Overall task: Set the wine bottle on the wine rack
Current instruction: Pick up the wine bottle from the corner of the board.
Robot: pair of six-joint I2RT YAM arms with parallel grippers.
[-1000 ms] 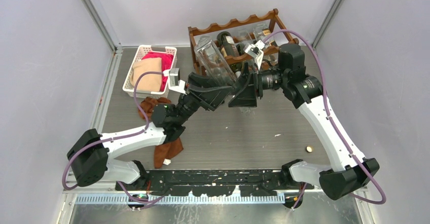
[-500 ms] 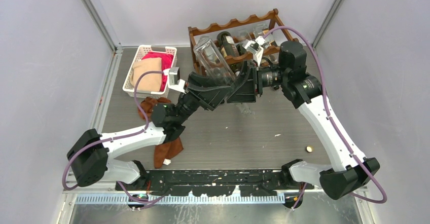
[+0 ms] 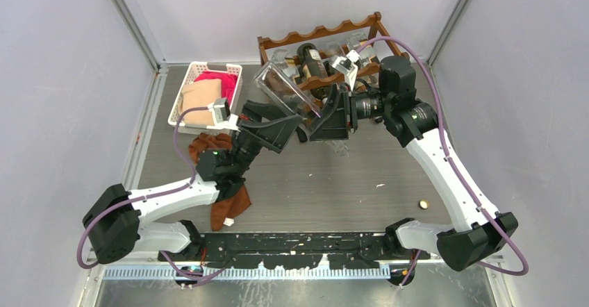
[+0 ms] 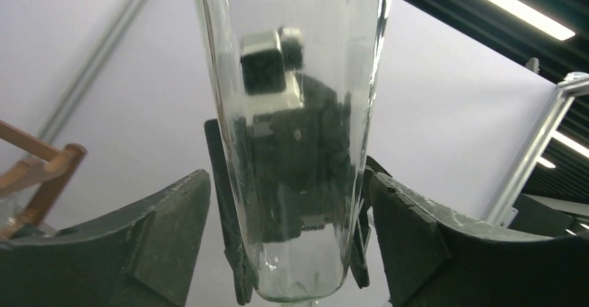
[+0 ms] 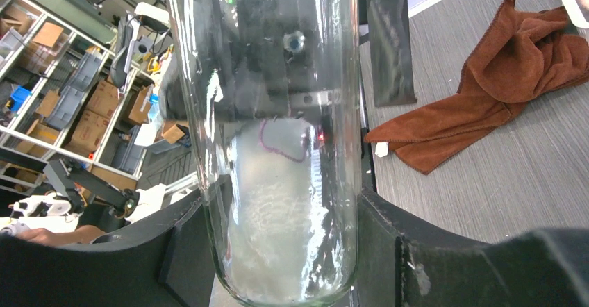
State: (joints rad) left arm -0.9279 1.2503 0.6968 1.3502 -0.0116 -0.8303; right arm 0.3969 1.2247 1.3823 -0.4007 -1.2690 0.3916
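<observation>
The wine bottle [image 3: 281, 88] is clear glass and hangs tilted above the table, just in front of the wine rack [image 3: 319, 32]. My right gripper [image 3: 321, 112] is shut on the bottle's lower body. In the right wrist view both pads press the glass [image 5: 278, 78] around that gripper [image 5: 285, 196]. My left gripper [image 3: 300, 128] stands open beside the bottle's base. The left wrist view shows a gap on each side of the bottle [image 4: 299, 112] between the fingers of this gripper [image 4: 288, 182]. The rack's end post [image 4: 42, 171] shows at the left.
A dark bottle [image 3: 310, 58] and a clear one [image 3: 358, 46] lie on the rack. A white basket [image 3: 191, 78] with pink and tan cloths stands at the back left. A brown cloth [image 3: 226, 206] lies by the left arm, and a cork [image 3: 422, 203] lies at the right.
My right gripper has closed on the bottle. My left gripper has let go, opened and drawn back to the left. The bottle now leans further left.
</observation>
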